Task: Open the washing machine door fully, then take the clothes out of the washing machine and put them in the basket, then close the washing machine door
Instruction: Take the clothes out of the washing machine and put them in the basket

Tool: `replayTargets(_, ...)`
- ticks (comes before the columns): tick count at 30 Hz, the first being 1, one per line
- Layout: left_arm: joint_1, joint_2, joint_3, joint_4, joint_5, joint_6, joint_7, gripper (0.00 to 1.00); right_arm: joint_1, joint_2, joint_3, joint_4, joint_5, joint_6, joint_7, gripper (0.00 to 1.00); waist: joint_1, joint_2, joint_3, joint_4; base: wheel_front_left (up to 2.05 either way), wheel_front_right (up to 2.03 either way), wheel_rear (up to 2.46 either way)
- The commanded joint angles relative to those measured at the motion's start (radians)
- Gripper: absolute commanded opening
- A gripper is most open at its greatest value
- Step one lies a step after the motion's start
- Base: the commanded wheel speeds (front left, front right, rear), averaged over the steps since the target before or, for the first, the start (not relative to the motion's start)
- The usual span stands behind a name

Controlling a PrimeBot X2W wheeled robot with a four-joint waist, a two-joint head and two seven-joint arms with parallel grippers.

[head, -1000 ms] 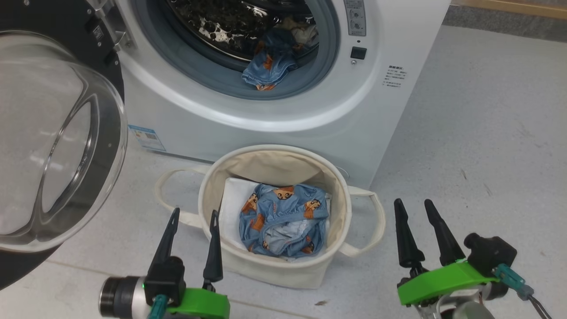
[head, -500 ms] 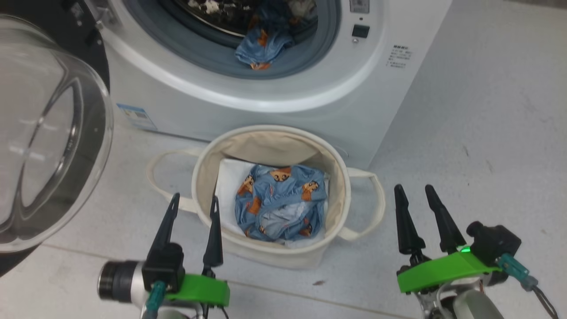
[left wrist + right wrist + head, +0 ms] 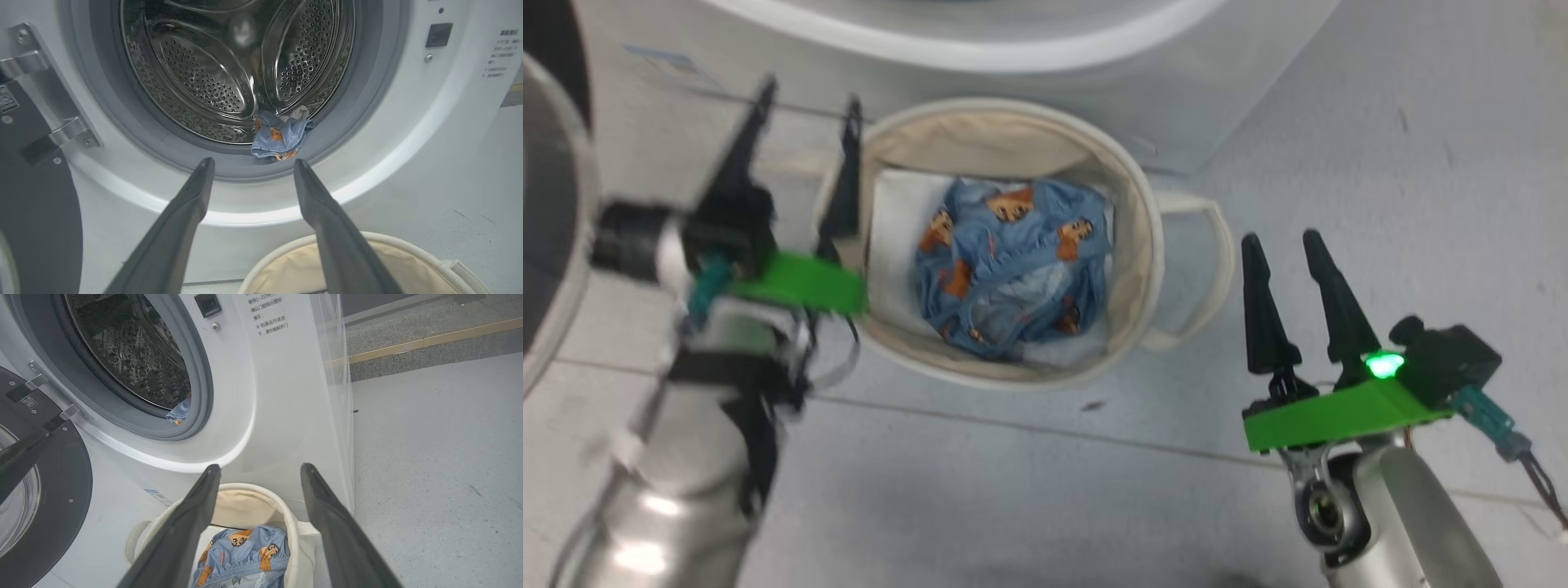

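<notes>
Canvas basket [image 3: 1131, 188], soft and round, holds crumpled blue printed clothes [image 3: 1013, 261]; left gripper [image 3: 810, 91], splayed empty like right gripper [image 3: 1279, 237], has advanced toward upper left.

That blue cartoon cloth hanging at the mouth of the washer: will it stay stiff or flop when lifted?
Probably floppy: the clothes lie crumpled and droop over the grey rim. Likely light too, since the fabric looks thin. A trailing end may drag or catch on that rim as it comes out.
</notes>
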Motion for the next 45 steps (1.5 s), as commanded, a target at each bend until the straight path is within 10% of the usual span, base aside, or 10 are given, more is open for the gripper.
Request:
replayTargets(1, -0.057, 0.039, 0.040, -0.017, -0.002, -0.006, 0.007, 1.00, -0.009, 0.004, 0.027, -0.035, 0.007, 0.000, -0.005, 1.00, 0.0000, 0.0000, 0.099, -0.046, 0.00, 0.00, 0.00)
replayTargets(13, -0.528, 0.060, 0.006, 0.204, 0.018, -0.080, 0.148, 1.00, -0.086, 0.004, 0.040, -0.049, 0.044, 0.000, -0.005, 1.00, 0.0000, 0.0000, 0.225, -0.104, 0.00, 0.00, 0.00)
replayTargets(30, -0.813, -0.002, -0.052, 0.628, 0.070, 0.002, 0.283, 1.00, -0.093, 0.004, 0.063, -0.047, 0.057, 0.000, -0.005, 1.00, 0.0000, 0.0000, 0.247, -0.142, 0.00, 0.00, 0.00)
replayTargets(45, -0.898, -0.041, -0.078, 0.807, 0.055, 0.018, 0.195, 1.00, -0.088, 0.004, 0.089, -0.051, 0.073, 0.000, -0.005, 1.00, 0.0000, 0.0000, 0.264, -0.192, 0.00, 0.00, 0.00)
